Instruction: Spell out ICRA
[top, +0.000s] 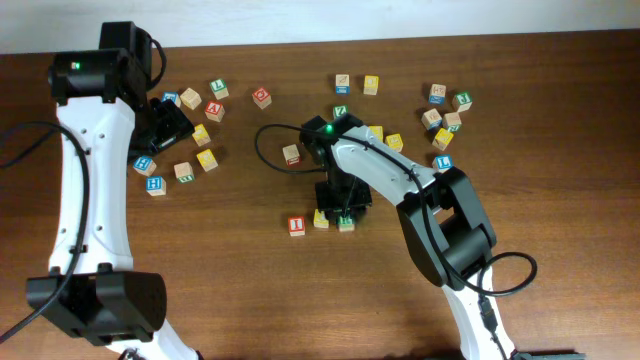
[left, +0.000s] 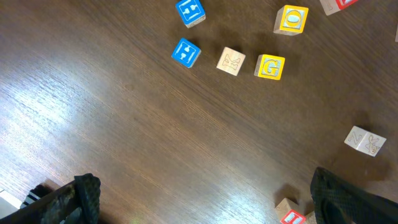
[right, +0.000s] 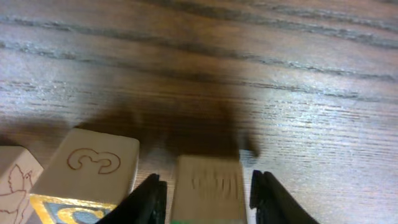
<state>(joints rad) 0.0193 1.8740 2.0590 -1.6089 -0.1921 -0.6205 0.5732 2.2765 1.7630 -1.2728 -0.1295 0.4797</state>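
Three blocks stand in a row near the table's middle: a red I block (top: 297, 225), a yellow block (top: 321, 219) and a green-edged block (top: 346, 223). My right gripper (top: 340, 205) is directly over the green-edged block. In the right wrist view its jaws (right: 205, 193) straddle that block (right: 208, 180) with a small gap on each side. The yellow block (right: 87, 168) stands just to its left. My left gripper (top: 168, 125) is open and empty at the back left, with its fingers (left: 205, 199) wide apart above bare wood.
Loose letter blocks lie scattered at the back left (top: 190, 98) and back right (top: 440, 95), and one stands alone (top: 291, 154) beside the right arm's cable. The left wrist view shows a yellow G block (left: 270, 66), blue blocks (left: 185, 52) and a red block (left: 292, 217).
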